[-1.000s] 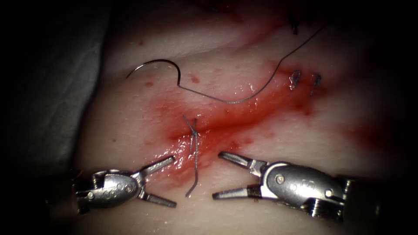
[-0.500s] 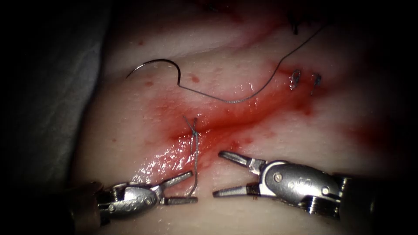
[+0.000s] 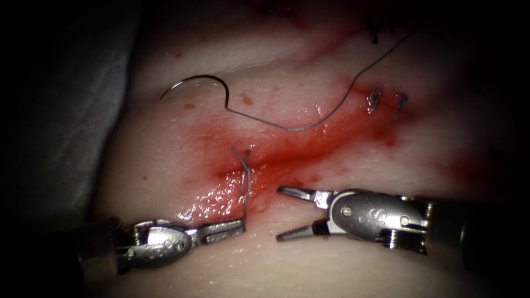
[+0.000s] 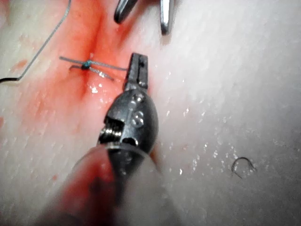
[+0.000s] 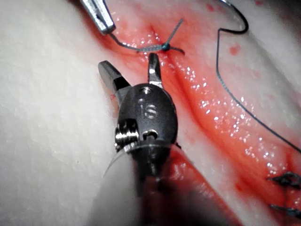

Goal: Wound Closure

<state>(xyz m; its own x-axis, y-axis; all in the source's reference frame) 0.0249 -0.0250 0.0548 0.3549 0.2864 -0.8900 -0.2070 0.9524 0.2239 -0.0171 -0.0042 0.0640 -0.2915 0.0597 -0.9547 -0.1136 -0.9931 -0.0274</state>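
A: Progress, quick?

B: One knot (image 3: 245, 164) is tied over the cut (image 3: 287, 154), just ahead of your left hand (image 3: 234, 227). Two more finished stitches (image 3: 374, 100) sit far beyond your right hand (image 3: 284, 212), up toward the far right end of the cut. Between them the cut looks open and wet with red fluid (image 3: 221, 196), so I judge you're partway and more stitches are needed.

A: Hands?

B: Your left hand is clamped on the long tail (image 3: 247, 190) that hangs from the knot, gripping its loose end. Your right hand is spread apart and holds nothing; it sits just beside the tail, on the right side of the cut.

A: Needle?

B: Needle (image 3: 193, 83) lies loose on the tissue (image 3: 165, 160), well away from both hands, on the far left side of the cut. It's not in the tissue. Neither hand holds it. Its thread (image 3: 298, 128) trails along the far side of the cut toward the far right.

A: Counts?

B: Two hands, one needle, one running thread. Three tied spots along the cut as far as I can tell. One stray cut end of thread (image 4: 243, 166) lies on the tissue off beside your left hand.
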